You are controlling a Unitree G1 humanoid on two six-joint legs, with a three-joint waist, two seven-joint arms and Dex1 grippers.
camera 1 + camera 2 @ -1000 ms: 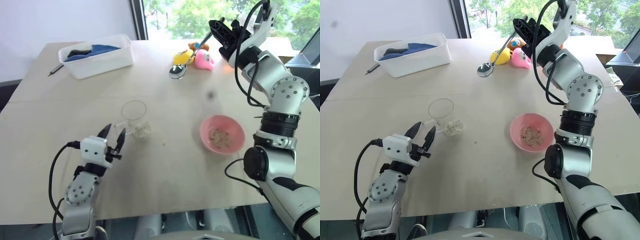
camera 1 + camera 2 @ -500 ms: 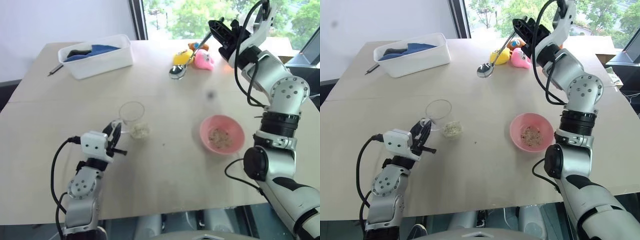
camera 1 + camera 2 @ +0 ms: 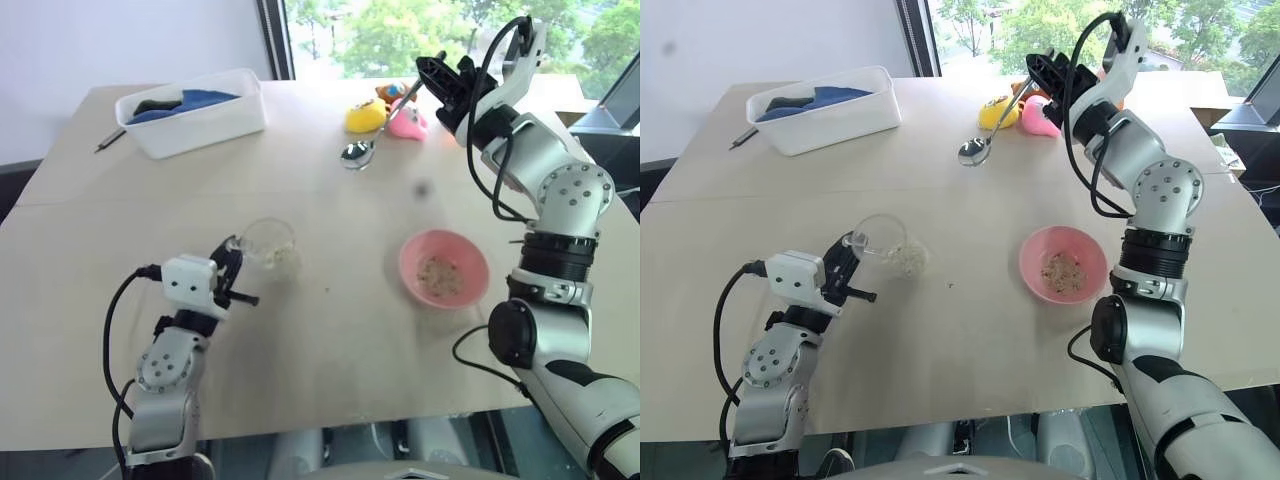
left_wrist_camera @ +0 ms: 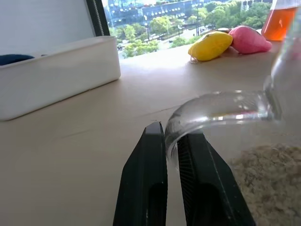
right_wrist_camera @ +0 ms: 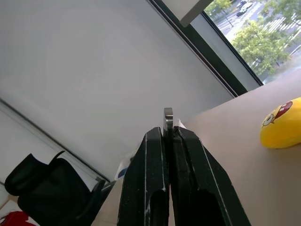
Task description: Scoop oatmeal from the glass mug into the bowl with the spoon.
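Left wrist view: we see the left gripper (image 4: 171,141) pinched on the handle of the glass mug (image 3: 884,246), which tilts on the table (image 3: 970,330) with oatmeal (image 3: 906,259) gathered at its low side. We find the right gripper (image 3: 1040,66) raised over the far edge, clamped on the spoon (image 3: 985,132). The bowl (image 3: 1063,265), flecked with oatmeal, sits between.

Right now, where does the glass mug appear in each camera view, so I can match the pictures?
Left eye view: glass mug, left of centre, tilted, its handle in the left pincer.
Right eye view: mug left of centre.
Left wrist view: handle across the middle, mug at the right edge.
Right wrist view: not in it.
Shared landmark: white tray.
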